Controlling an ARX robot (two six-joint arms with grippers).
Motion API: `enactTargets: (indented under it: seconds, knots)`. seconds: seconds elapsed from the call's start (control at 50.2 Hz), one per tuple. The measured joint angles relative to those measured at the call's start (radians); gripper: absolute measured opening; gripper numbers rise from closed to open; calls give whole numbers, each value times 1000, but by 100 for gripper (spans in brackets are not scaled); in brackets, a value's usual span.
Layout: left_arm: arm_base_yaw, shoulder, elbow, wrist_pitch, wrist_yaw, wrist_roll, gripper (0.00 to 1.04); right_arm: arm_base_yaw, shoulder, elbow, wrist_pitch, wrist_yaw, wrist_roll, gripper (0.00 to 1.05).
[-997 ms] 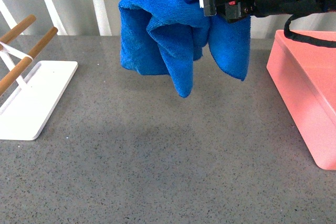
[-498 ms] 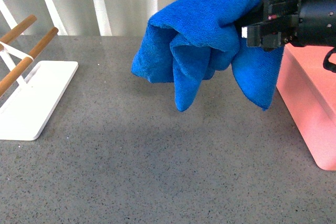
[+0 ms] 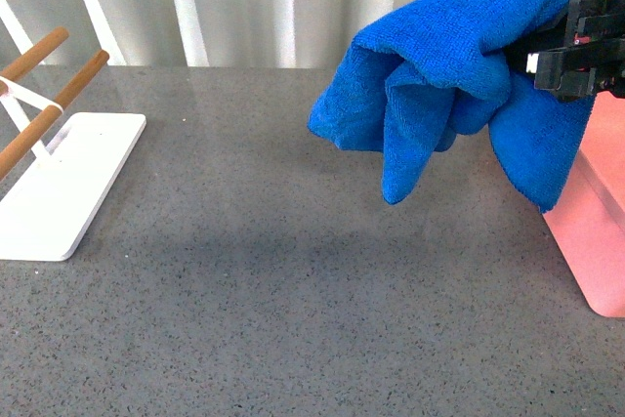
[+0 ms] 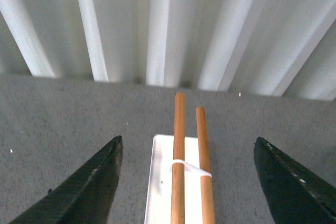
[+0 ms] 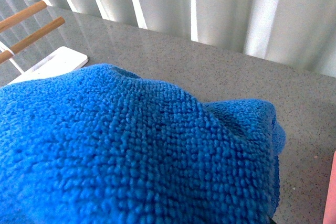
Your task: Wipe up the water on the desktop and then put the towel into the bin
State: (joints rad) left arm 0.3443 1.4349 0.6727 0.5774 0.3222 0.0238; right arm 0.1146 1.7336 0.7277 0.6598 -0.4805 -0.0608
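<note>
The blue towel [image 3: 444, 75] hangs bunched in the air above the grey desktop [image 3: 293, 290], its right folds in front of the far left corner of the pink bin [image 3: 598, 241]. My right gripper [image 3: 559, 54] is shut on the towel at the far right. The towel [image 5: 131, 150] fills about the lower half of the right wrist view and hides the jaws there; a strip of the bin [image 5: 331, 198] shows at the edge. My left gripper [image 4: 187, 140] is open, its dark fingers [image 4: 86, 187] wide apart above the rack. I see no water on the desktop.
A white rack base [image 3: 59, 183] with two wooden bars [image 3: 49, 95] stands at the left of the desktop; the same rack [image 4: 160, 182] lies under my left gripper. A pleated white curtain [image 3: 293, 7] closes the back.
My right gripper has carried the towel to the right, from the middle of the desktop to the bin's left edge. The rack has not moved.
</note>
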Motion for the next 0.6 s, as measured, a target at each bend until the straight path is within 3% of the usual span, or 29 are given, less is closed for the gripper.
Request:
enactTargets:
  seconds: [0.08, 0.12, 0.319, 0.598]
  knots:
    - [-38, -80, -192, 260, -33, -10, 60, -1, 0, -6, 1, 8, 1, 4]
    - [-65, -132, -260, 309, -51, -13, 50, -1, 0, -10, -1, 12, 0, 4]
    - [-154, -297, -435, 310, -140, -23, 7, -24, 11, -14, -33, 59, 6, 4]
    - [-224, -477, -544, 240, -203, -27, 4, 2, 60, -10, -70, 144, 5, 4]
